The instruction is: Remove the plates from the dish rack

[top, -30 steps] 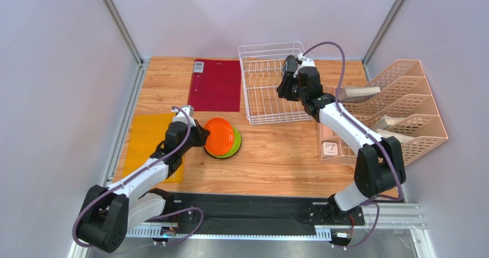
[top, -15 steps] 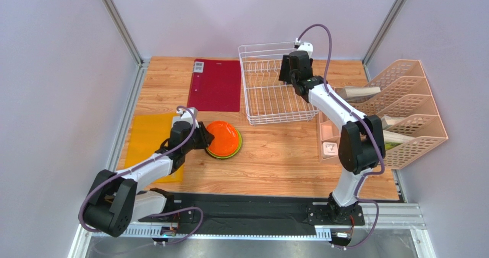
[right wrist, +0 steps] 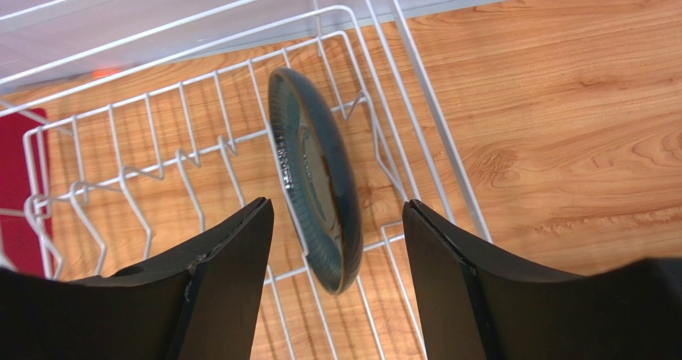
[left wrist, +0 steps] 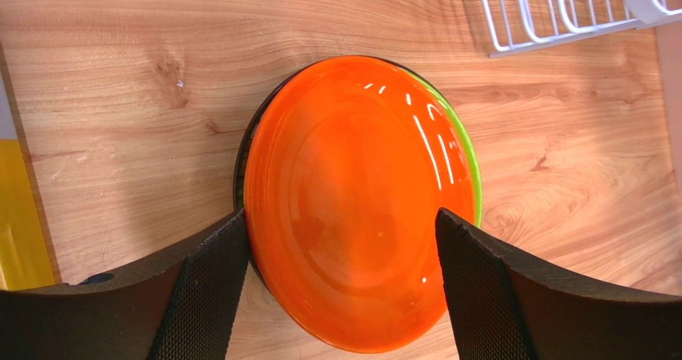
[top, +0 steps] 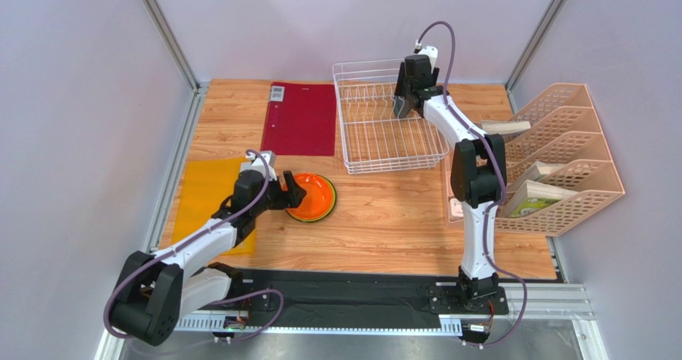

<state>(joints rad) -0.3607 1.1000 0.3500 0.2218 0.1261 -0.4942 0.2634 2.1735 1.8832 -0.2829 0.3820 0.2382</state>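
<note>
Newly opened, the left hand straddles the orange plate stacked on the table, lower left, while the right hand, likewise spread, brackets the edge-on teal plate in the dish rack, upper centre.

Overhead, plus two wrist close-ups

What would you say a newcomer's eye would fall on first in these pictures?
First the glossy orange plate, lying on a lime green plate on the wooden table left of centre, with the left gripper open either side of it. Next the dark teal plate standing on edge in the white dish rack at the back, the right gripper open above it.
</note>
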